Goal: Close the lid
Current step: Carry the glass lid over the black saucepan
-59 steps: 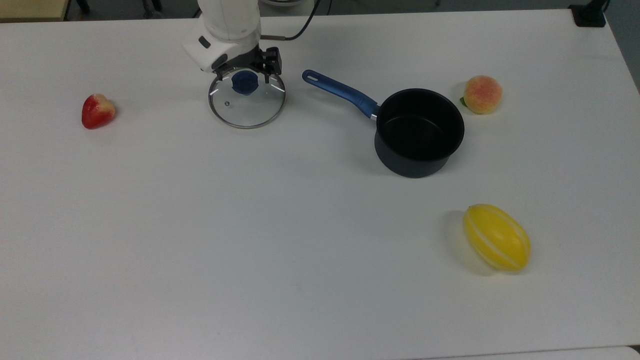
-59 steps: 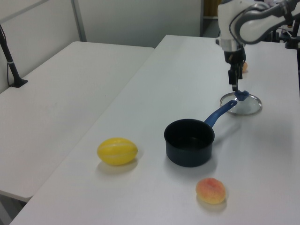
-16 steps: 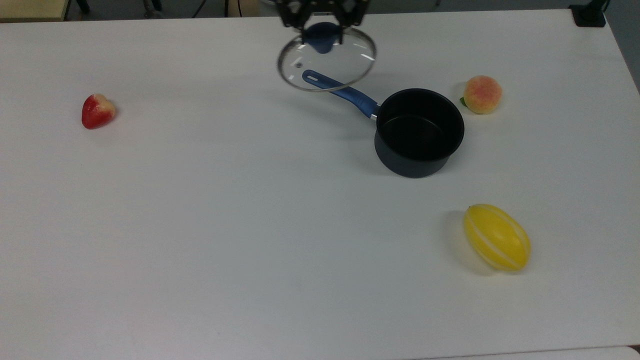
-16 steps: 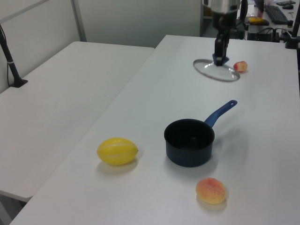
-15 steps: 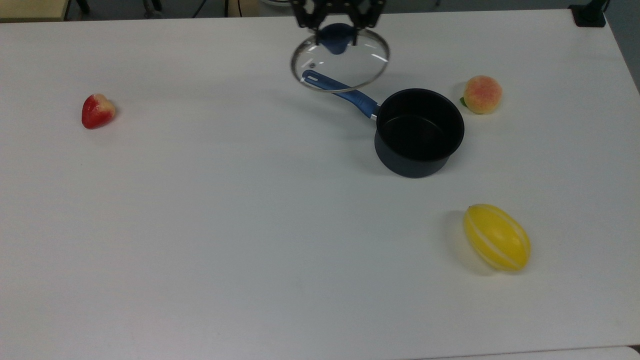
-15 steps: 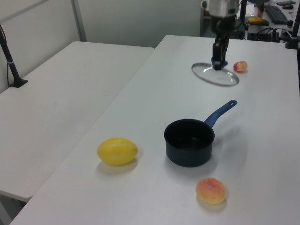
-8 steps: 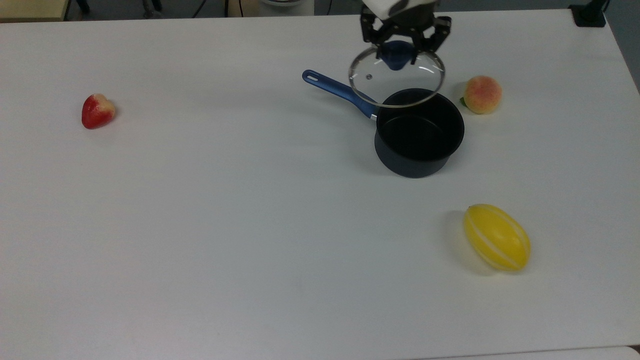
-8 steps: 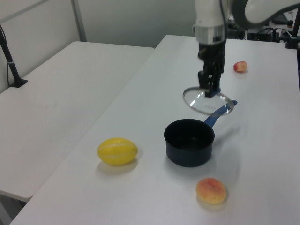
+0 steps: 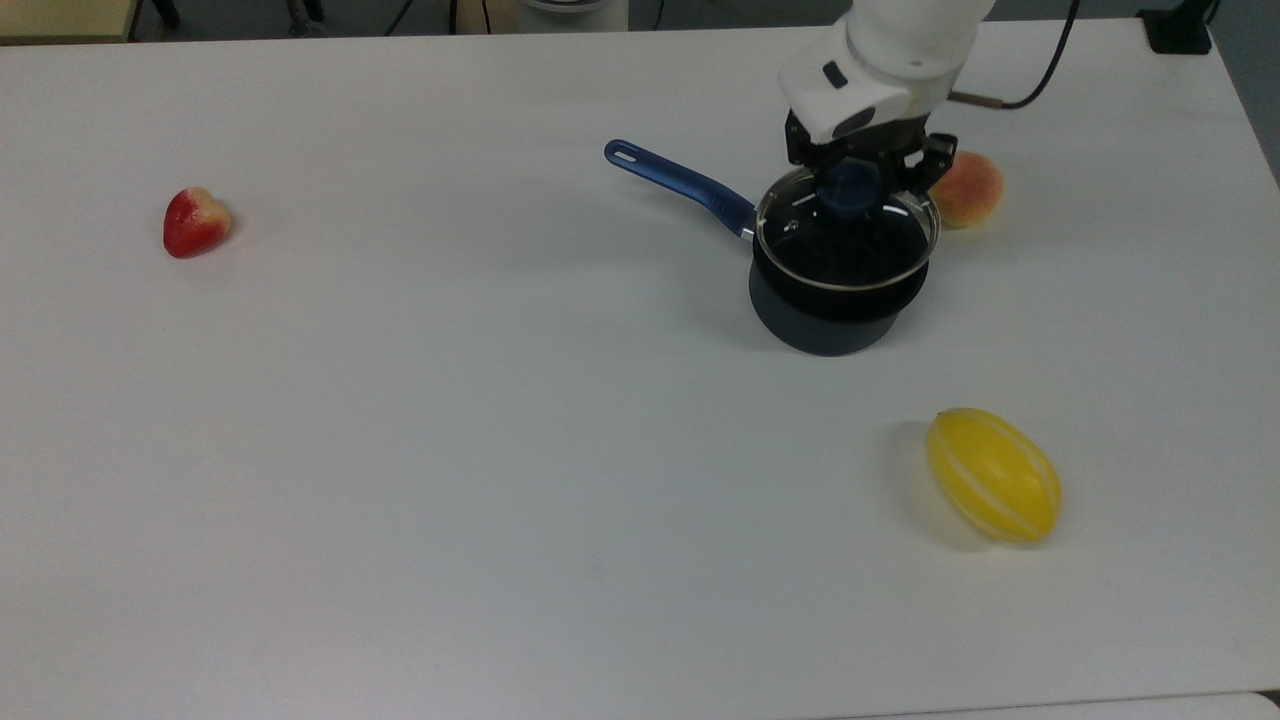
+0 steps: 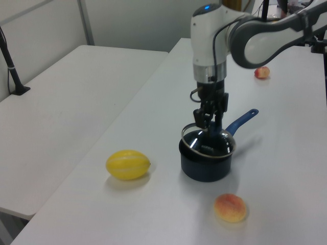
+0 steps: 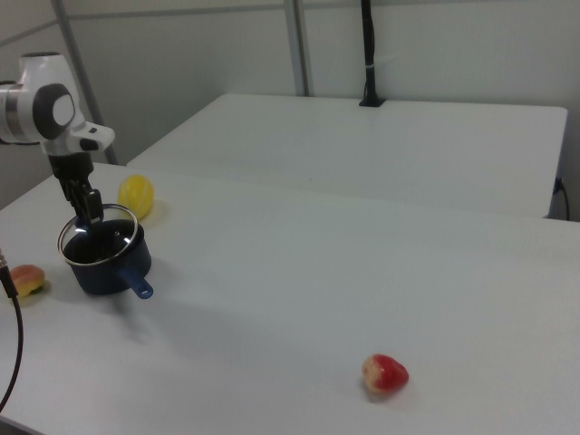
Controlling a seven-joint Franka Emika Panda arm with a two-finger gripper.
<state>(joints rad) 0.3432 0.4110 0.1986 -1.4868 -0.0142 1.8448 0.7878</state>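
The lid point(image 9: 850, 255), clear glass with a metal rim and a blue knob point(image 9: 848, 190), hangs over the mouth of the dark saucepan point(image 9: 830, 322), close above its rim. I cannot tell whether the two touch. My gripper point(image 9: 850, 186) comes down from above and is shut on the knob. In the left view the gripper point(image 10: 209, 120) holds the lid point(image 10: 196, 145) over the saucepan point(image 10: 204, 171). The right view shows the gripper point(image 11: 89, 208), the lid point(image 11: 129, 217) and the saucepan point(image 11: 104, 272) at its far left.
The pan's blue handle point(image 9: 680, 185) points to the top view's upper left. A peach point(image 9: 972, 190) lies just right of the gripper, a yellow melon point(image 9: 993, 475) in front of the pan and a strawberry point(image 9: 195, 222) far left on the white table point(image 9: 500, 450).
The gripper carried the lid from the table at the top view's left, up and across to the right. In the last half second it came down over the saucepan's mouth.
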